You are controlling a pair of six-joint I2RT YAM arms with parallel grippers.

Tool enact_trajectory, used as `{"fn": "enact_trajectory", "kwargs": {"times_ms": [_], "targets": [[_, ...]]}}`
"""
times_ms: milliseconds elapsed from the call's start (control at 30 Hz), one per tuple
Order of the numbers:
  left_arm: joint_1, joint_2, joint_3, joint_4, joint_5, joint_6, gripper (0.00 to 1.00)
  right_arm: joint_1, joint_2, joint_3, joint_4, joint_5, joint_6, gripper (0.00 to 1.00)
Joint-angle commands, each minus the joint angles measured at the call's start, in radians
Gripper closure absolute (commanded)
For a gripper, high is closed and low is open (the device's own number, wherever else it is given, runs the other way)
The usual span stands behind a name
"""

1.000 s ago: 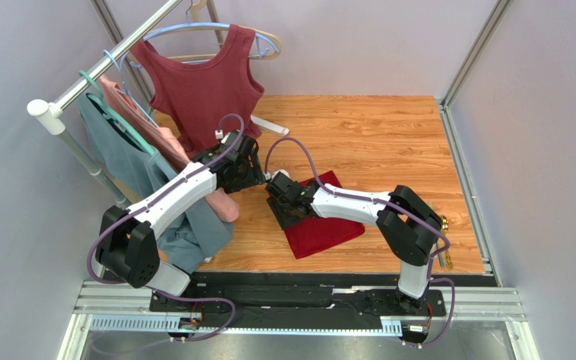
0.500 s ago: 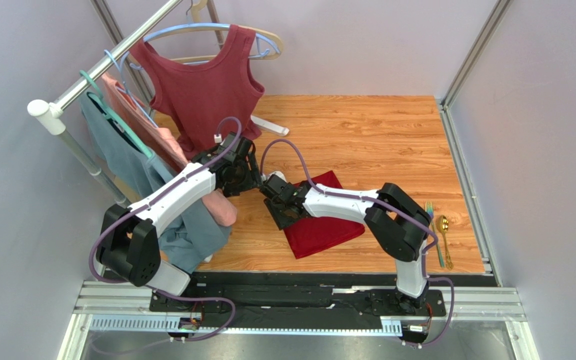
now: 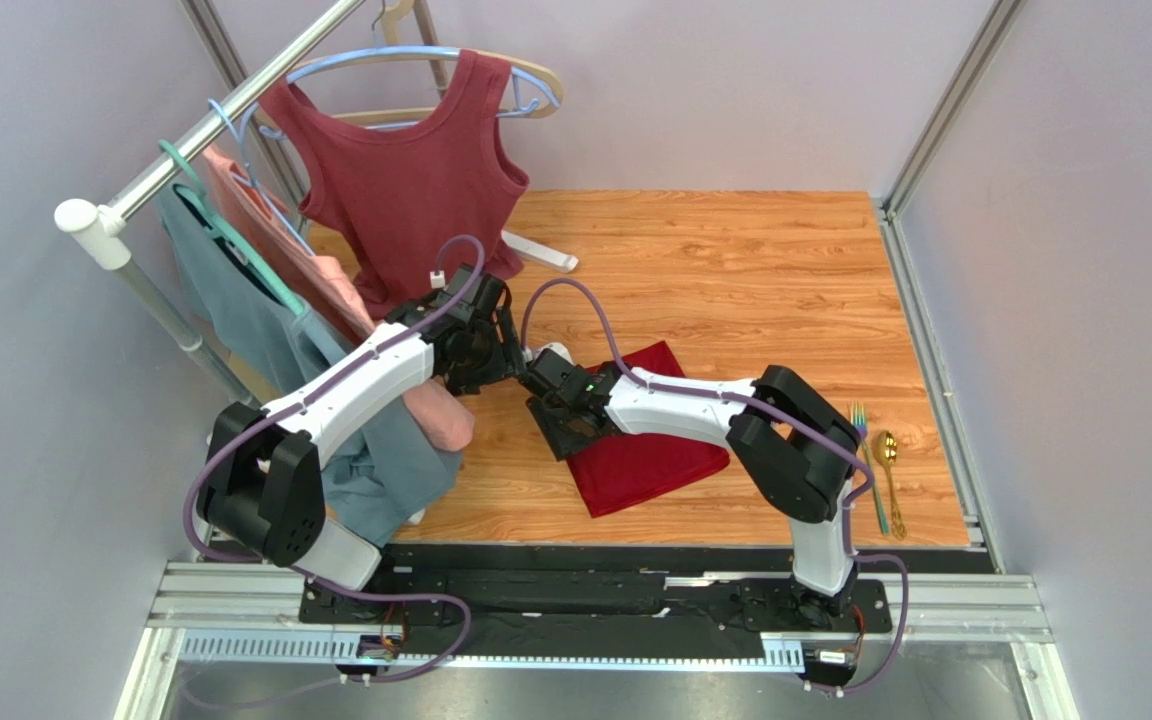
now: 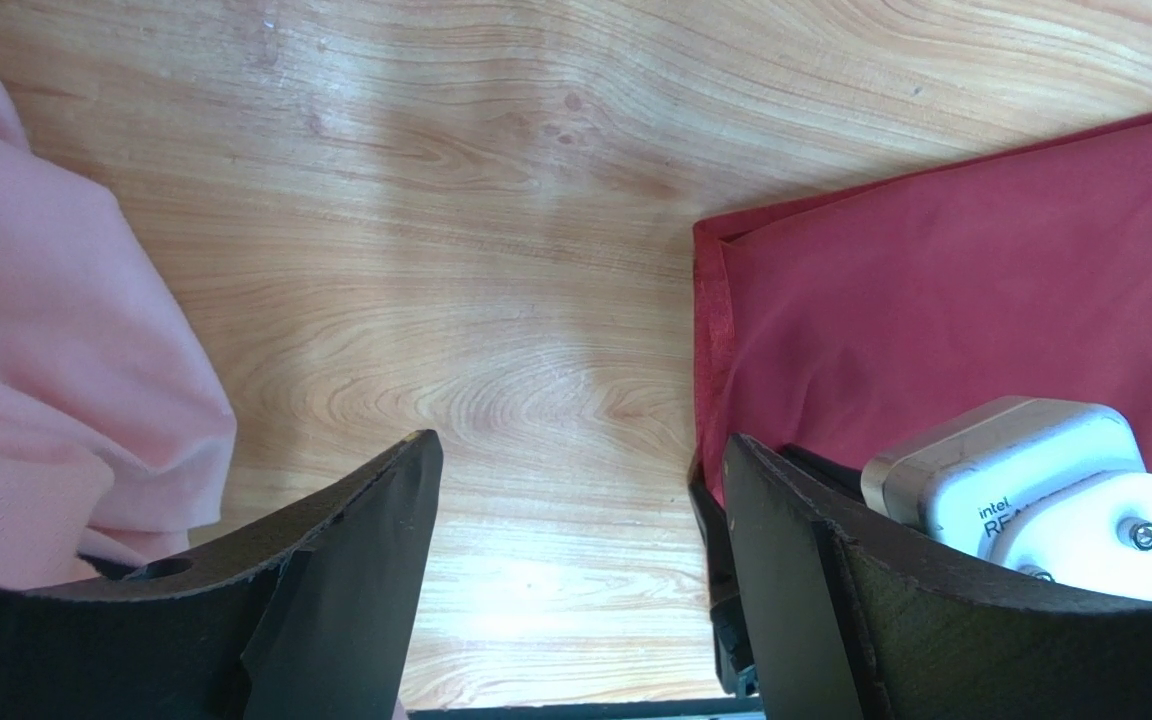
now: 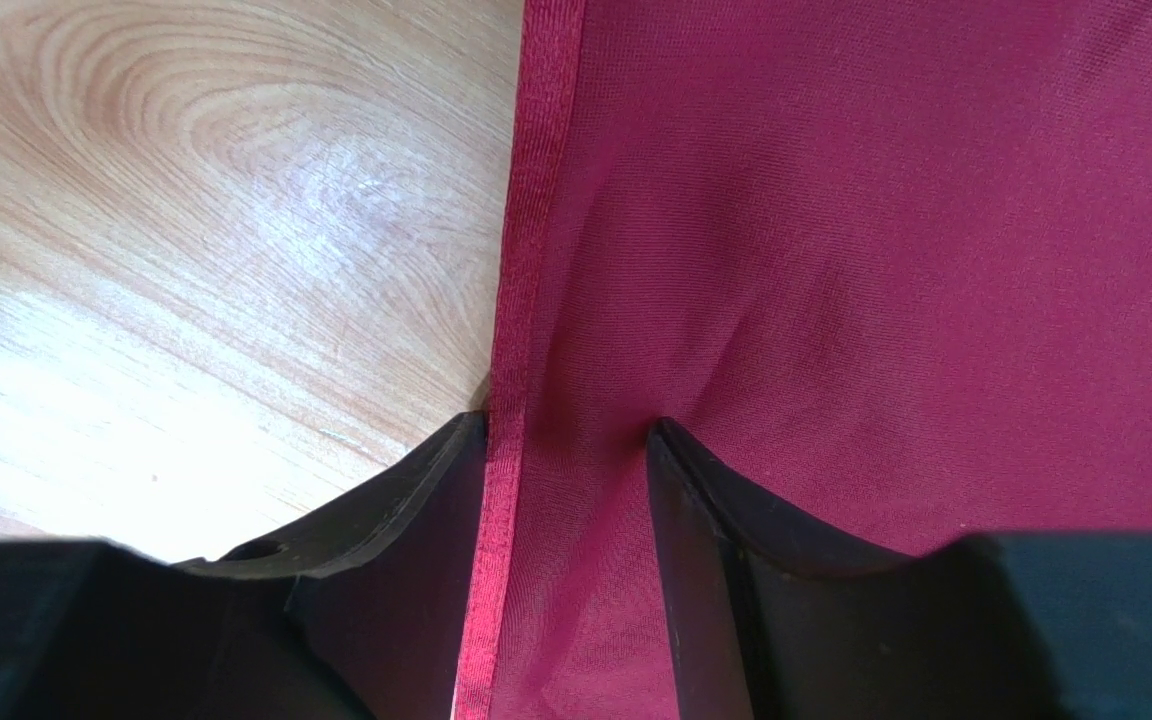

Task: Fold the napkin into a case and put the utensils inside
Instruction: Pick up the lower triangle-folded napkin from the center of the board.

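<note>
The napkin [image 3: 654,438] lies flat on the counter [image 3: 755,270], near the middle and tilted, with one corner pointing far. It is not a case yet.

The right gripper [image 3: 561,426] is down at the napkin's left edge. In the right wrist view, the right gripper [image 5: 567,429] has its jaws partly spread and straddling the hem. One fingertip sits on bare wood right at the hem and the other on the napkin [image 5: 868,225]. The cloth puckers a little at that fingertip. The strip of cloth between the jaws is not pinched.

The left gripper [image 3: 512,363] is just left and far of the right one, close to it. In the left wrist view, the left gripper [image 4: 579,458] has its jaws wide, nothing between them and bare wood below. The napkin [image 4: 973,285] corner is just right of them. The right arm's white wrist camera [image 4: 1025,480] shows beside the right-hand jaw.

The utensils [image 3: 883,477] lie at the right edge of the counter, near side, well apart from the napkin and past the right arm's elbow. We see a greenish fork and a gold spoon side by side.

A pink garment [image 4: 56,375] hangs at the left, by the left arm. The maroon top [image 3: 409,165] is on a hanger at the far left.
</note>
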Motion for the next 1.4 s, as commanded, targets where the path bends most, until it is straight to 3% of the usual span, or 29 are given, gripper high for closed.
{"fn": "enact_trajectory", "kwargs": {"times_ms": [0,200,300,333,367,600,800,1100,1200,1367], "targets": [[0.014,0.011,0.007,0.054,0.038,0.015,0.22,0.033,0.049,-0.024,0.041,-0.053,0.001,0.52],[0.035,0.022,-0.019,0.103,0.121,0.021,0.2,0.042,0.121,-0.026,0.022,-0.027,0.028,0.74],[0.037,0.008,-0.047,0.143,0.148,0.018,0.2,0.041,0.101,-0.016,0.019,-0.022,0.036,0.88],[0.037,0.006,-0.056,0.16,0.167,0.028,0.2,0.036,0.088,-0.015,0.022,-0.043,0.037,0.98],[0.037,0.005,-0.058,0.163,0.173,0.032,0.2,0.032,0.045,-0.018,0.033,-0.069,0.045,1.0],[0.035,-0.028,-0.107,0.284,0.318,0.072,0.23,-0.155,-0.149,-0.232,0.431,-0.584,0.181,1.0],[0.034,-0.012,-0.148,0.39,0.434,0.055,0.27,-0.321,-0.132,-0.433,0.802,-0.87,0.357,1.0],[0.008,0.006,-0.171,0.436,0.504,-0.02,0.25,-0.432,-0.026,-0.581,1.223,-1.073,0.58,1.0],[0.006,0.038,-0.181,0.458,0.466,-0.086,0.19,-0.447,-0.011,-0.599,1.28,-1.086,0.611,1.0],[0.006,0.117,-0.116,0.305,0.36,-0.136,0.18,-0.459,-0.011,-0.608,1.309,-1.096,0.625,1.0]]}}
